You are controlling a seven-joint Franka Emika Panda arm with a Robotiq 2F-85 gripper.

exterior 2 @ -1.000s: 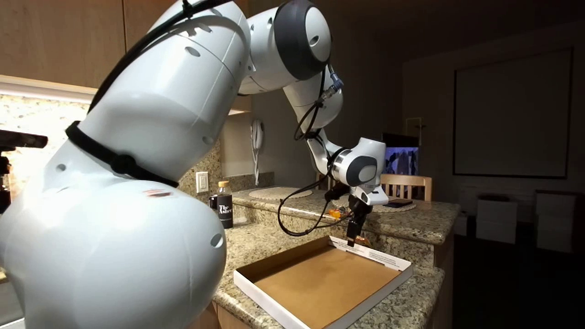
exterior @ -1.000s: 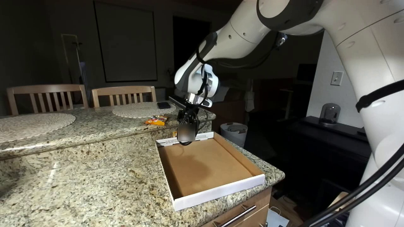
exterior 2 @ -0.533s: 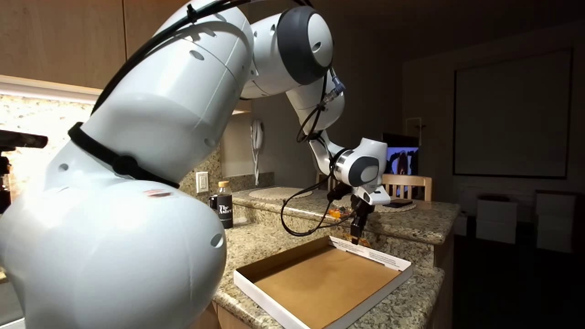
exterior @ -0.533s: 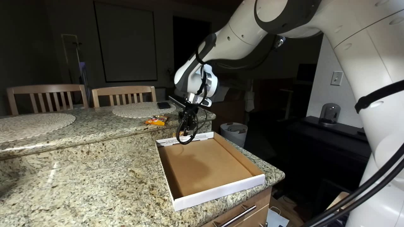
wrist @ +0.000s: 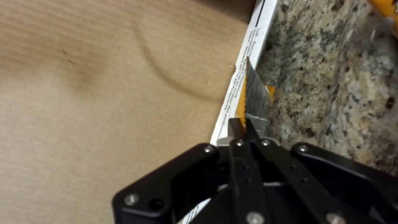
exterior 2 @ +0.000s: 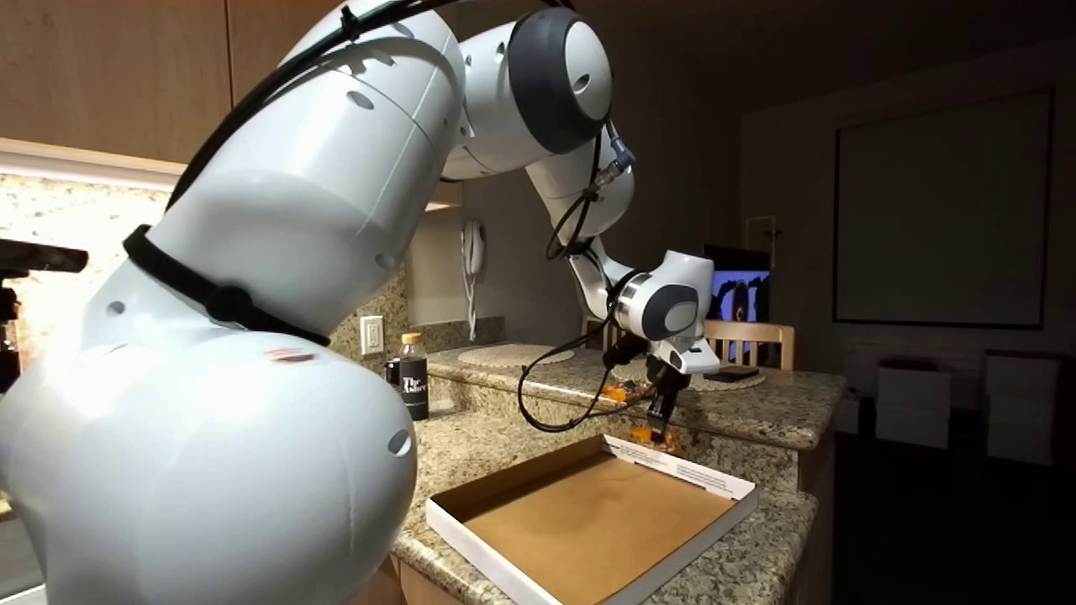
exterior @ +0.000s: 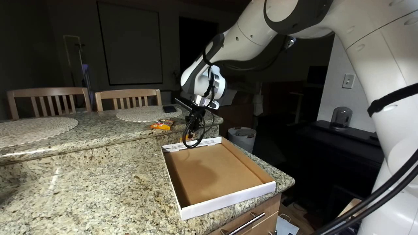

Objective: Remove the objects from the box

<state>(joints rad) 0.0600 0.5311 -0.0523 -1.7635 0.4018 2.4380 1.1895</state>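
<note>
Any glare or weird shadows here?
In both exterior views, the room behind is murky; in an exterior view, glare streaks the granite counter and a soft shadow falls inside the box; in the wrist view, a curved dark line, probably a shadow, marks the cardboard.

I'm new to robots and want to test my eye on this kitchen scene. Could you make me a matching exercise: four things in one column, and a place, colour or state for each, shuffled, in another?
Things
1. end effector
2. bottle with a tan cap
3. shallow cardboard box
4. unheld orange packet

Places, colours, states
A. white outside, brown inside
B. on the raised counter, near a woven placemat
C. shut on a second orange packet
D. dark, with white lettering

Right pairs
1-C
2-D
3-A
4-B
</note>
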